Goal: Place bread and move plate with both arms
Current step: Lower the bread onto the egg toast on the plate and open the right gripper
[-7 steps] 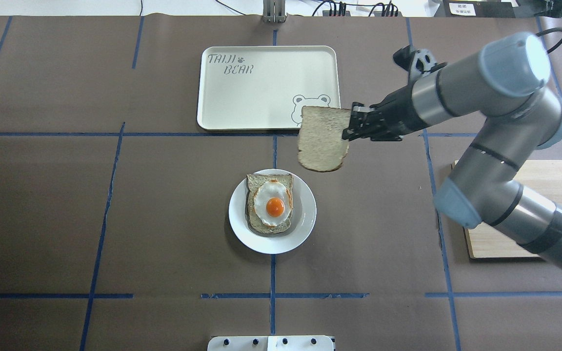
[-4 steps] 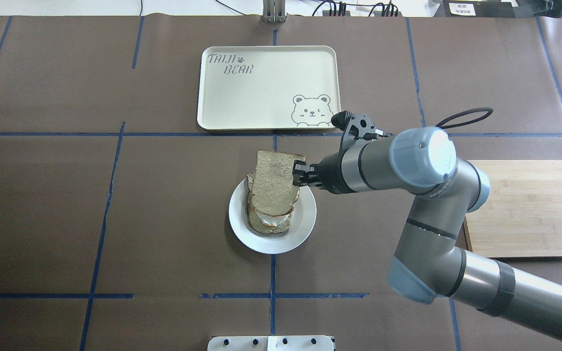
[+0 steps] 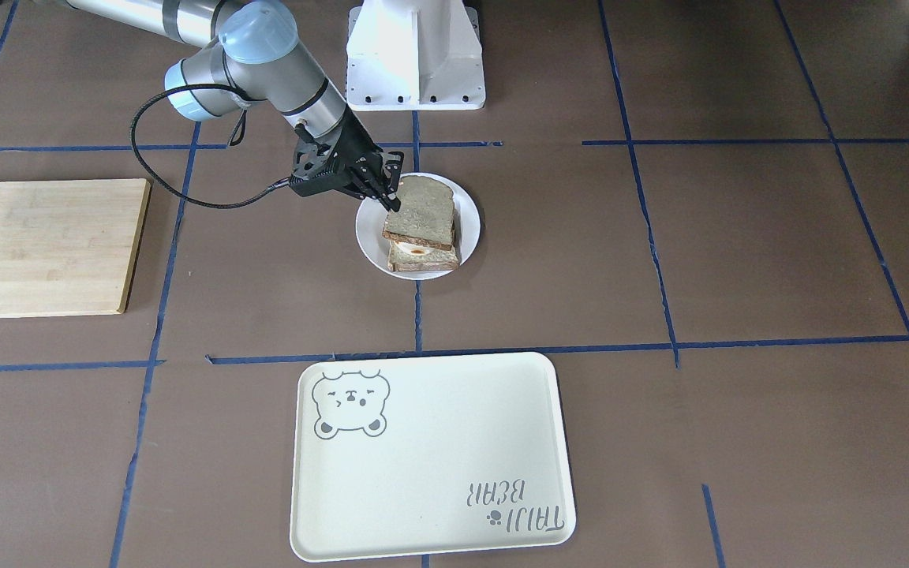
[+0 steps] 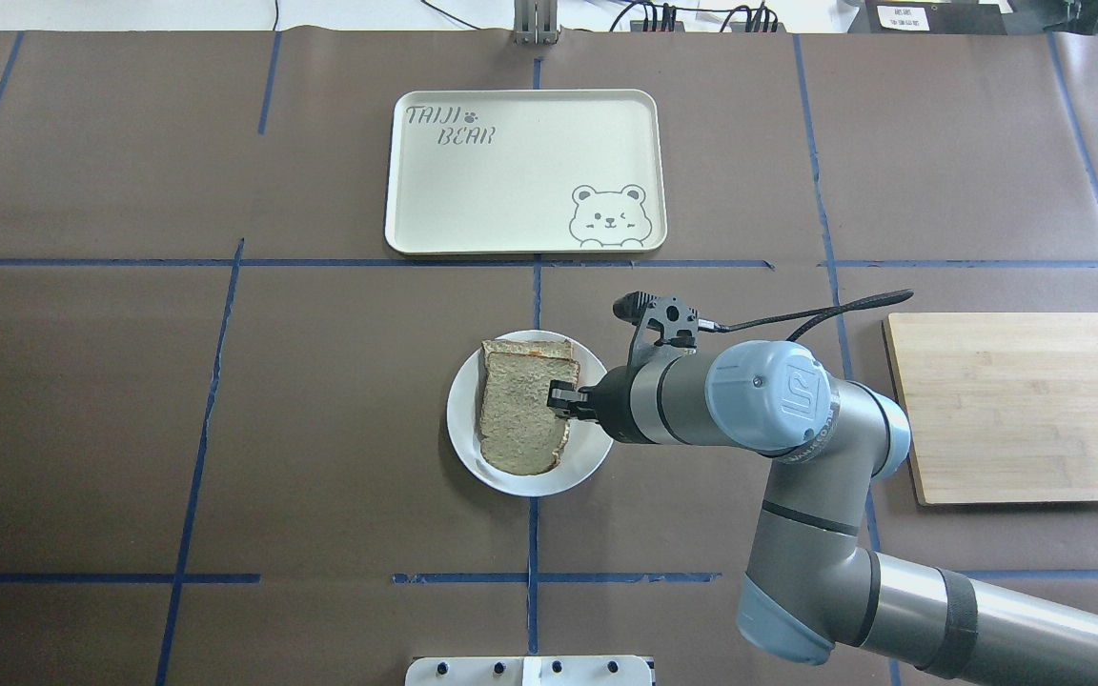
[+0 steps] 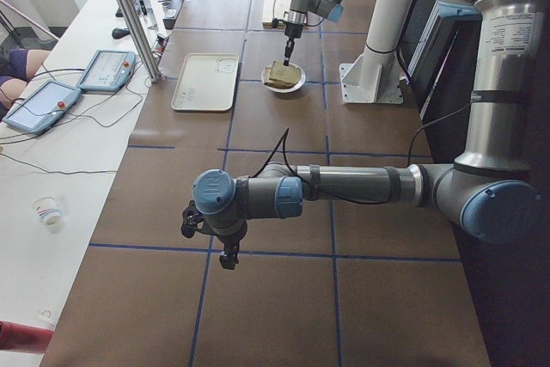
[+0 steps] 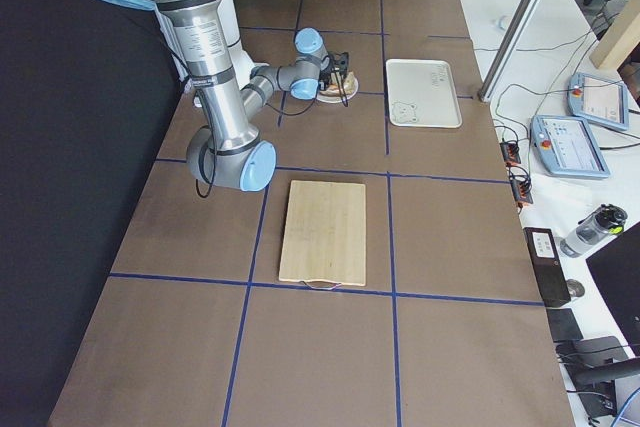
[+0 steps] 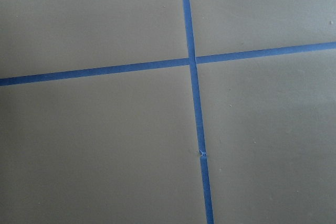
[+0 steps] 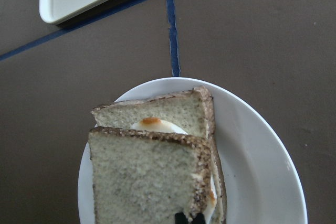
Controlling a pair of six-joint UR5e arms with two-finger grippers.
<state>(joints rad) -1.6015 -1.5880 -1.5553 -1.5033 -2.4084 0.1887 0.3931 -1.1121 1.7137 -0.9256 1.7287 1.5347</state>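
over the plate [image 4: 461, 431], right fingers [image 4: 558, 392] are pinched shut on the bread [image 4: 516, 424] edge, so best lower it flat and square onto the egg slice [image 4: 530, 348] before opening slowly.

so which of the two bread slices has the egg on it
The lower slice, flat on the plate, egg peeking out; the plain bread lies on top, at the right end effector.

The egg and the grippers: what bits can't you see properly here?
Fried egg: the bread covers it overhead; only a sliver peeks out in the right wrist view.
Right gripper: its fingertips are cut off by the right wrist view's bottom edge.
Left gripper: seen only in the exterior left view, too small to tell open or shut.
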